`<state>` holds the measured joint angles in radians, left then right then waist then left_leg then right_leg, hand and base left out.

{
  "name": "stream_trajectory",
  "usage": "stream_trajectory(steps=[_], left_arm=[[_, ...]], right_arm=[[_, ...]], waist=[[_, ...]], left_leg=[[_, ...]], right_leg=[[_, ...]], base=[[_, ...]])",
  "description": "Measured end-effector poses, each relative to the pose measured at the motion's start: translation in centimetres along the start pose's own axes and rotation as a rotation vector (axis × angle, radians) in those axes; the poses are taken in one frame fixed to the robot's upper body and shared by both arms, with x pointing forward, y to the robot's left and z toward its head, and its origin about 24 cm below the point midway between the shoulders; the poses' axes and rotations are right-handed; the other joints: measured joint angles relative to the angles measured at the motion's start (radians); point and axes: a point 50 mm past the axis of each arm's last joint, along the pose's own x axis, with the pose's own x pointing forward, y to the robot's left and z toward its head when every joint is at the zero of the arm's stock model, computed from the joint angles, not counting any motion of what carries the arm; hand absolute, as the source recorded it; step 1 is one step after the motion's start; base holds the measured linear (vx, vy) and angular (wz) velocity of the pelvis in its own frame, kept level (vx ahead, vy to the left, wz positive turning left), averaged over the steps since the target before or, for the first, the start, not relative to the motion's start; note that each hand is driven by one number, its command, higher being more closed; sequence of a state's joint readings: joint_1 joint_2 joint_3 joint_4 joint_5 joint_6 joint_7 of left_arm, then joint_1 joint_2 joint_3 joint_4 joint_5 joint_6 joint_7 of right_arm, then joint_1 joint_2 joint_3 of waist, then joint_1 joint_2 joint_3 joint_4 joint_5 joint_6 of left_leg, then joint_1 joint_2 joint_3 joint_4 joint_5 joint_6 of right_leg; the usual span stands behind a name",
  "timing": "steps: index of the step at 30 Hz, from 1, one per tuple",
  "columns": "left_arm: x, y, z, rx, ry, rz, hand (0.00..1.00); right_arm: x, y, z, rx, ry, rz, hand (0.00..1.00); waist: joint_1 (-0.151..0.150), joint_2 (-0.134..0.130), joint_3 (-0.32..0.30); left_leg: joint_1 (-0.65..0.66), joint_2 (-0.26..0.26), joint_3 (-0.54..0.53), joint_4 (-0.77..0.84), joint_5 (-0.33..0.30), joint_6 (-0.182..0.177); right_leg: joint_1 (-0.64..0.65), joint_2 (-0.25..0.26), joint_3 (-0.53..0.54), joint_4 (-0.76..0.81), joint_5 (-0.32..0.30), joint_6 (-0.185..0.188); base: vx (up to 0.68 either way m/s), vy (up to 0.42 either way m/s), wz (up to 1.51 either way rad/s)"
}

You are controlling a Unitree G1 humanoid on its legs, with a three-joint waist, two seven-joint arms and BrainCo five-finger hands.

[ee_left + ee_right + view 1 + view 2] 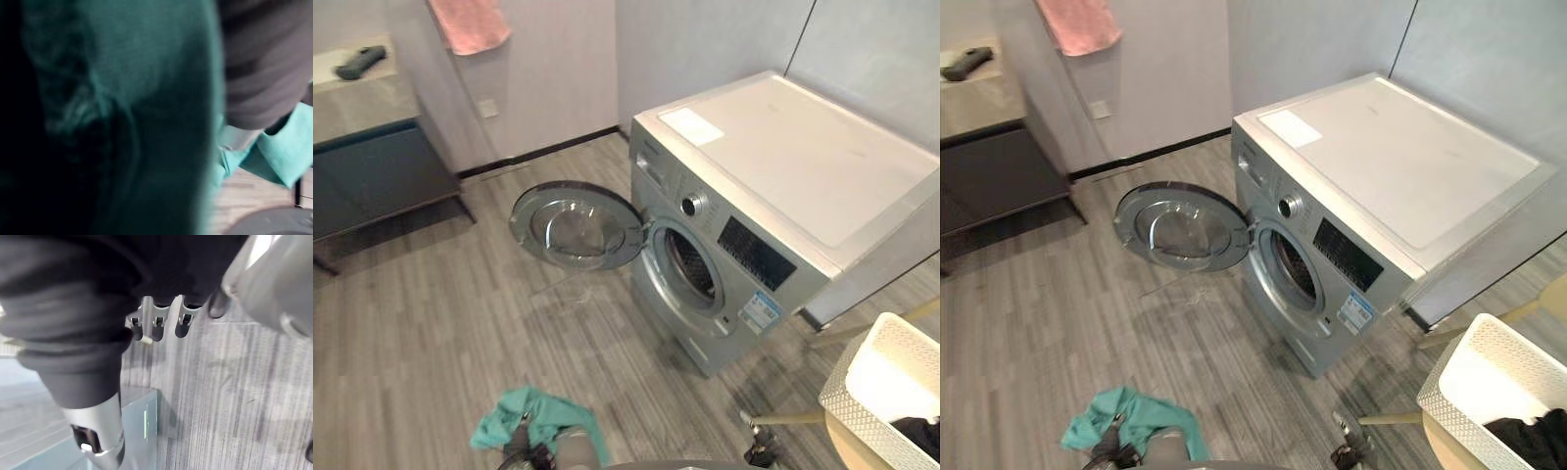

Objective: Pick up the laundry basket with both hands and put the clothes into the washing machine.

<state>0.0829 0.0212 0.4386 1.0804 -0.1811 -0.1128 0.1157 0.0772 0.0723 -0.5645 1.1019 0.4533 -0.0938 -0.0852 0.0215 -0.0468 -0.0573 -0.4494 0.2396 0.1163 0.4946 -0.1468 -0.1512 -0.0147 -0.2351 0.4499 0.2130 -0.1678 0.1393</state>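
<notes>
The silver washing machine (773,196) stands at the right with its round door (576,225) swung open to the left and its drum opening (690,264) dark. A teal cloth (543,416) hangs low in front of me, bunched around my left hand (523,443), whose dark fingertips grip it; the left wrist view shows the same teal cloth (122,117) up close. The white laundry basket (1474,392) sits on a cream chair at the lower right with dark clothes (1533,436) inside. My right hand (157,325) hangs over bare floor with relaxed fingers, holding nothing.
A dark cabinet with a pale countertop (362,98) stands at the far left, a dark object lying on it. A pink towel (470,24) hangs on the back wall. Grey plank floor (431,333) lies open between the cabinet and the machine.
</notes>
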Motion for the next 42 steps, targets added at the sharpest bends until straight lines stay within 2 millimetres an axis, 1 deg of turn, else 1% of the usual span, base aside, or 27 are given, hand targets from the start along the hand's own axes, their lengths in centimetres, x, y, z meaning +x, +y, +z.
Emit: stream_trajectory(steps=[2,3,5,7,8,10,13,15,17,18,19,20,21,23,25,26,28,29,30,31,32,34,35,36,38,40,42], left_arm=[[0.1,-0.1,0.3,0.057,0.001,-0.018,1.00],[0.1,-0.2,0.2,0.081,0.004,-0.023,1.00],[0.1,-0.5,0.4,0.116,-0.008,-0.038,1.00],[0.3,-1.1,1.5,0.147,-0.048,-0.063,1.00],[0.4,-1.5,2.3,0.139,-0.074,-0.071,1.00],[0.5,-1.9,2.9,0.141,-0.093,-0.082,1.00],[0.3,-4.1,3.0,0.134,-0.093,-0.137,1.00],[0.1,-6.7,4.2,0.123,-0.127,-0.196,1.00],[-0.3,-8.4,4.2,0.147,-0.137,-0.253,1.00],[-0.7,-9.4,4.2,0.153,-0.150,-0.291,1.00],[-1.0,-10.0,4.3,0.163,-0.166,-0.316,1.00],[-1.2,-10.2,4.6,0.163,-0.188,-0.334,1.00],[-1.2,-10.2,4.6,0.168,-0.193,-0.341,1.00],[-1.5,-10.0,4.3,0.180,-0.203,-0.347,1.00],[-1.5,-9.5,3.9,0.183,-0.203,-0.338,1.00],[-1.5,-9.1,3.6,0.194,-0.197,-0.331,1.00],[-1.5,-8.4,2.8,0.225,-0.182,-0.311,1.00],[-1.5,-8.3,2.7,0.226,-0.178,-0.305,1.00],[-1.4,-7.9,2.4,0.234,-0.170,-0.292,1.00],[-1.0,-7.4,2.8,0.261,-0.169,-0.280,1.00],[-0.6,-6.7,3.7,0.313,-0.194,-0.263,1.00],[-0.3,-5.7,3.9,0.345,-0.195,-0.236,1.00],[-0.1,-5.1,4.1,0.393,-0.198,-0.227,1.00],[-0.1,-5.3,4.3,0.414,-0.205,-0.234,1.00],[-0.3,-5.9,4.7,0.477,-0.239,-0.271,1.00],[-0.9,-7.9,5.6,0.545,-0.305,-0.348,1.00],[-2.0,-9.9,6.8,0.570,-0.391,-0.433,1.00]], right_arm=[[0.0,-1.0,-0.3,0.044,0.028,-0.040,0.00],[0.0,-1.4,-0.4,0.047,0.030,-0.047,0.00],[0.1,-0.9,0.7,0.008,-0.010,-0.003,0.00],[0.2,-0.3,1.3,-0.027,-0.029,0.025,0.00],[0.1,0.0,1.3,-0.032,-0.040,0.040,0.00],[0.1,0.8,1.5,-0.046,-0.050,0.077,0.00],[0.5,0.8,2.7,-0.042,-0.071,0.073,0.00],[0.6,0.8,3.2,-0.012,-0.076,0.064,0.00],[0.5,0.2,2.5,0.027,-0.063,0.041,0.00],[0.3,-0.5,1.8,0.030,-0.051,0.029,0.00],[0.2,-0.5,1.7,0.024,-0.056,0.031,0.00],[0.2,-0.1,1.9,-0.001,-0.064,0.053,0.00],[0.2,0.4,2.4,-0.021,-0.086,0.073,0.00],[0.2,1.5,3.5,-0.064,-0.128,0.108,0.00],[0.1,2.8,3.4,-0.115,-0.128,0.143,0.00],[0.1,3.8,3.6,-0.145,-0.133,0.173,0.00],[0.1,4.9,4.1,-0.162,-0.145,0.197,0.00],[0.2,5.2,4.3,-0.176,-0.150,0.204,0.00],[0.3,5.2,5.0,-0.204,-0.165,0.207,0.00],[0.3,5.6,4.2,-0.212,-0.140,0.216,0.00],[0.3,5.0,3.1,-0.229,-0.099,0.203,0.00],[0.3,4.5,2.6,-0.246,-0.083,0.191,0.00],[0.3,3.8,2.4,-0.249,-0.082,0.176,0.00],[0.3,3.6,2.5,-0.249,-0.085,0.173,0.00],[0.3,3.7,2.6,-0.250,-0.089,0.176,0.00],[0.3,3.6,2.7,-0.259,-0.094,0.182,0.00],[0.3,3.5,3.2,-0.277,-0.105,0.184,0.00]], waist=[[-0.010,-0.002,-0.001],[-0.006,0.013,0.009],[-0.006,0.040,0.024],[-0.013,0.049,0.030],[-0.026,0.045,0.032],[-0.033,0.033,0.035],[-0.045,0.074,0.042],[-0.060,0.102,0.097],[-0.063,0.103,0.106],[-0.060,0.096,0.112],[-0.055,0.090,0.118],[-0.046,0.089,0.119],[-0.035,0.093,0.125],[-0.012,0.116,0.131],[0.007,0.100,0.128],[0.016,0.089,0.128],[0.021,0.097,0.122],[0.022,0.105,0.118],[0.023,0.128,0.104],[0.017,0.088,0.110],[0.015,0.080,0.110],[0.017,0.065,0.101],[0.009,0.061,0.094],[0.004,0.060,0.093],[-0.002,0.048,0.081],[-0.010,0.058,0.087],[-0.009,0.063,0.091]], left_leg=[[0.055,-0.017,0.037,-0.060,0.004,0.031],[0.135,-0.018,0.079,-0.112,0.007,0.040],[0.285,-0.001,0.190,-0.217,0.015,0.055],[0.387,-0.005,0.275,-0.302,0.018,0.059],[0.424,-0.012,0.332,-0.323,0.014,0.059],[0.451,-0.030,0.391,-0.341,-0.002,0.051],[0.487,-0.084,0.410,-0.418,-0.003,0.045],[0.509,-0.073,0.384,-0.432,0.004,0.042],[0.527,-0.050,0.355,-0.354,0.002,0.033],[0.483,-0.009,0.311,-0.160,-0.017,0.007],[0.416,0.027,0.257,0.038,-0.010,0.010],[0.298,0.056,0.149,0.287,0.069,0.025],[0.223,0.057,0.061,0.428,0.123,0.020],[0.104,0.035,-0.034,0.598,0.073,0.056],[0.058,0.034,-0.032,0.557,0.026,0.077],[0.057,0.041,-0.041,0.437,0.010,0.102],[0.130,0.026,-0.146,0.041,0.014,0.096],[0.165,0.020,-0.214,-0.084,0.027,0.078],[0.226,0.018,-0.311,-0.242,0.022,-0.057],[0.231,-0.021,-0.298,-0.247,0.028,-0.064],[0.237,-0.029,-0.264,-0.246,0.011,-0.043],[0.260,-0.034,-0.223,-0.246,0.002,-0.028],[0.283,-0.048,-0.183,-0.261,-0.003,-0.017],[0.290,-0.054,-0.168,-0.274,-0.005,-0.005],[0.288,-0.075,-0.110,-0.312,0.008,0.017],[0.260,-0.099,-0.073,-0.336,0.026,0.046],[0.233,-0.102,-0.057,-0.331,0.034,0.059]], right_leg=[[-0.045,0.000,0.019,0.056,0.144,0.024],[-0.065,0.015,0.017,0.124,0.241,0.029],[-0.176,0.065,-0.055,0.319,0.154,0.027],[-0.271,0.131,-0.152,0.406,0.097,-0.011],[-0.323,0.190,-0.205,0.424,0.067,0.024],[-0.360,0.274,-0.242,0.378,0.076,0.014],[-0.312,0.255,-0.350,0.164,0.037,-0.067],[-0.279,0.269,-0.357,0.101,0.044,-0.107],[-0.224,0.269,-0.362,0.096,0.036,-0.118],[-0.170,0.263,-0.371,0.090,0.036,-0.119],[-0.129,0.260,-0.374,0.083,0.026,-0.132],[-0.093,0.263,-0.373,0.078,-0.011,-0.149],[-0.078,0.270,-0.359,0.072,-0.032,-0.157],[-0.038,0.269,-0.317,0.053,-0.051,-0.164],[-0.028,0.236,-0.272,0.033,-0.054,-0.144],[-0.028,0.208,-0.229,0.025,-0.056,-0.121],[-0.039,0.176,-0.152,0.009,-0.044,-0.071],[-0.049,0.173,-0.130,0.007,-0.044,-0.051],[-0.064,0.176,-0.088,-0.007,-0.045,-0.016],[-0.067,0.135,-0.061,-0.033,-0.020,0.010],[-0.074,0.130,-0.057,-0.063,0.058,0.036],[-0.072,0.121,-0.039,-0.075,0.118,0.058],[-0.082,0.100,-0.019,-0.085,0.176,0.107],[-0.089,0.093,-0.011,-0.087,0.194,0.116],[-0.142,0.072,0.017,-0.098,0.257,0.122],[-0.210,0.053,0.007,-0.115,0.340,0.119],[-0.244,0.054,-0.051,-0.109,0.373,0.106]], base=[[0.41,0.423,-0.24],[0.30,0.274,-0.80],[0.22,0.226,-1.09],[0.11,0.084,-1.08],[0.10,0.000,-1.11],[0.10,-0.030,-1.11],[0.17,0.028,-1.04],[0.19,-0.052,-0.51],[0.21,-0.094,-0.06],[0.21,-0.112,0.22],[0.17,-0.107,0.05],[0.11,-0.016,-0.27],[0.11,0.086,-0.46],[0.13,0.206,-0.53],[0.14,0.197,-0.70],[0.18,0.264,-0.91],[0.26,0.361,-1.03],[0.31,0.551,-1.18],[0.22,0.469,-0.89],[0.24,0.609,-0.95],[0.13,0.380,-0.58],[0.10,0.276,-0.63],[0.04,0.164,-0.61],[-0.01,0.190,-0.72],[-0.05,0.118,-0.66],[-0.09,0.073,-0.54],[-0.06,0.016,-0.18]])
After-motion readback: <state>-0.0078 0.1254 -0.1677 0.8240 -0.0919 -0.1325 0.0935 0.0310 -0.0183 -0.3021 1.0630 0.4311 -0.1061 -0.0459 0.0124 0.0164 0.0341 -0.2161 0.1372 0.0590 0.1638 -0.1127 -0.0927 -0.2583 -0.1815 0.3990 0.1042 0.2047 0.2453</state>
